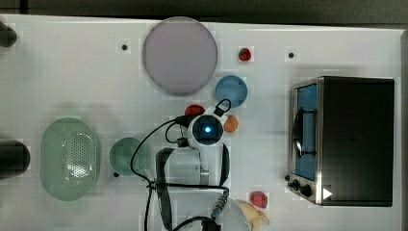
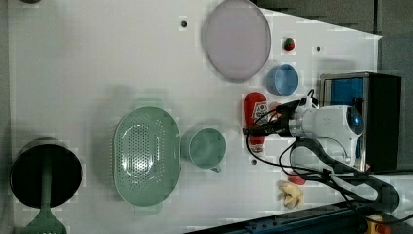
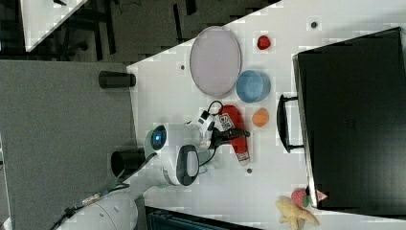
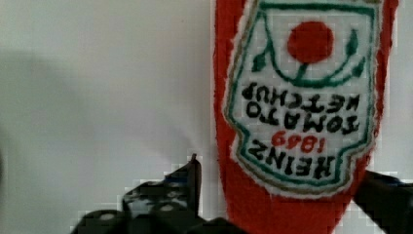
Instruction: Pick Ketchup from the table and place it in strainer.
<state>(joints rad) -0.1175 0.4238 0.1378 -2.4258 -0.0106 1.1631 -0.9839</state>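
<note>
The Ketchup (image 4: 302,97), a red fuzzy bottle, lies on the white counter (image 4: 97,87). Its white label carries a red tomato emblem, green edging and black lettering, seen inverted. The pincer (image 4: 280,195) straddles the bottle's red body: one dark finger on each side, spread apart, neither visibly pressing it.

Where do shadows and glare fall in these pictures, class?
Left view: the strainer casts a soft grey shadow onto the table. Wrist view: a broad shadow darkens the table beside the ketchup bottle. Top view: a bright blue light glows on the arm.
</note>
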